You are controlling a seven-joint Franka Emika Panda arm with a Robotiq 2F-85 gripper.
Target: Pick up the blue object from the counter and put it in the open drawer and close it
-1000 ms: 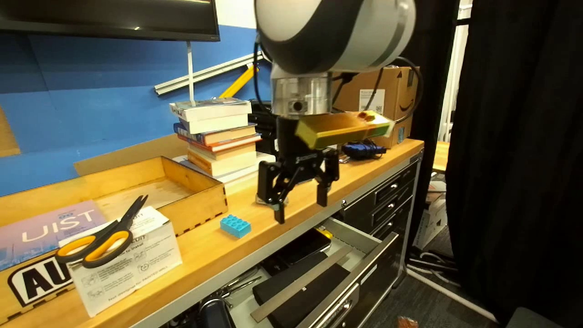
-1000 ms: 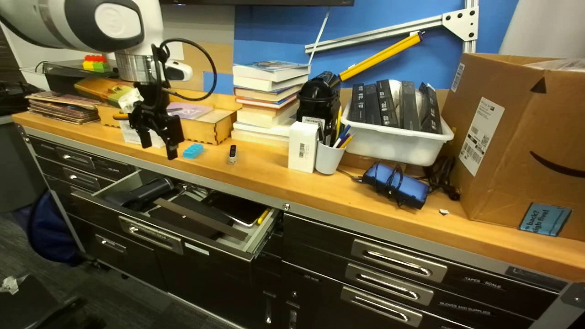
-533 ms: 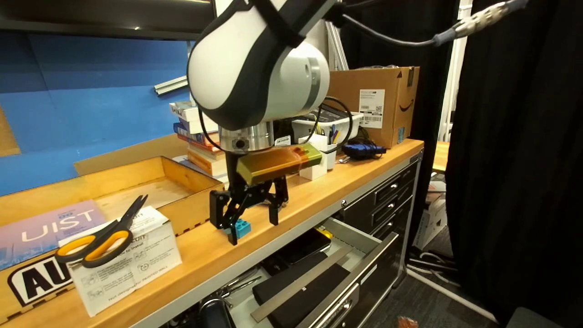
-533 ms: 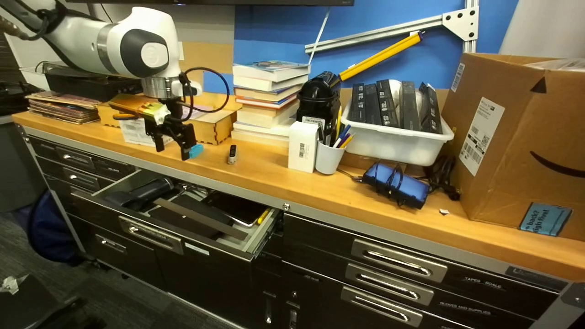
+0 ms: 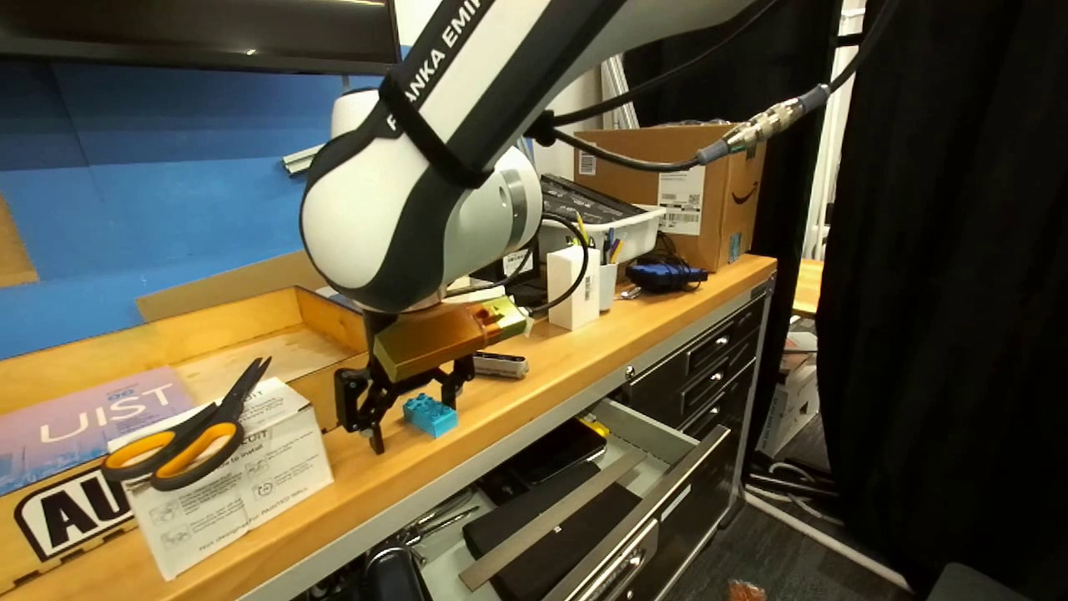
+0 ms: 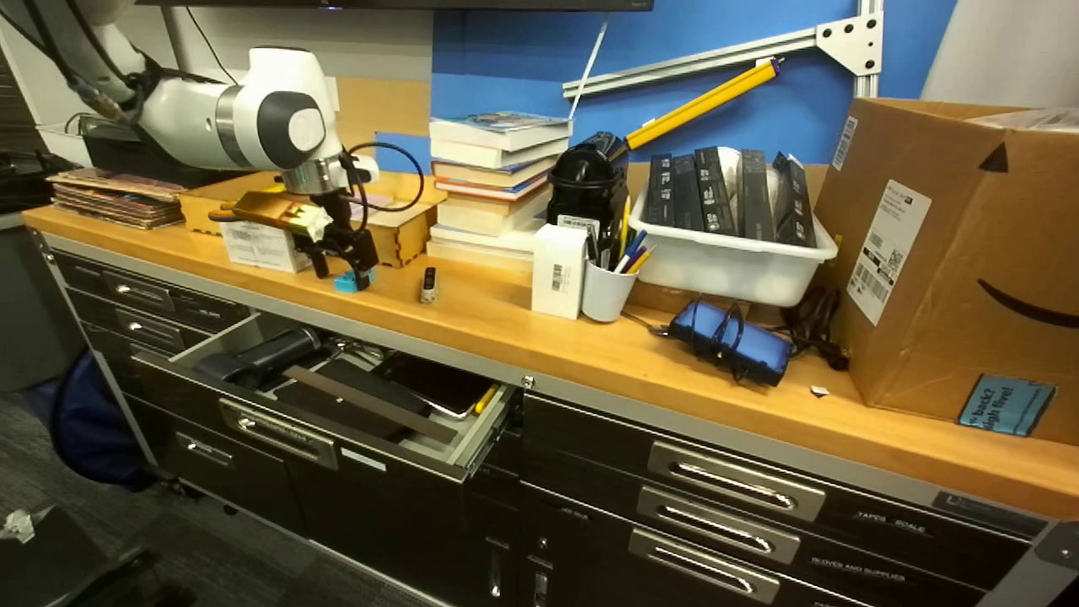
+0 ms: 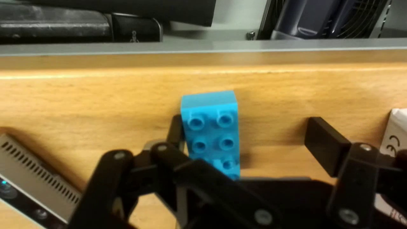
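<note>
The blue object (image 5: pixel 430 415), a light-blue studded block, lies on the wooden counter (image 5: pixel 567 359) near its front edge; it also shows in an exterior view (image 6: pixel 346 284) and in the wrist view (image 7: pixel 212 133). My gripper (image 7: pixel 249 136) is open and low over the counter, with its fingers on either side of the block. One finger is right against or very close to the block's side; the other is well apart from it. The block's near end is hidden by the gripper in the wrist view. The drawer (image 6: pixel 405 469) stands open below the counter.
Scissors (image 5: pixel 188 438) lie on a white box (image 5: pixel 238 488) beside the gripper. A wooden tray (image 5: pixel 367 376) stands behind. A small grey device (image 6: pixel 429 285) lies on the counter's other side. The drawer holds dark items and a flat metal strip (image 6: pixel 371 403).
My gripper has moved down and in over the counter towards the block, from above and beside the block to around it. The block and drawer have not visibly moved.
</note>
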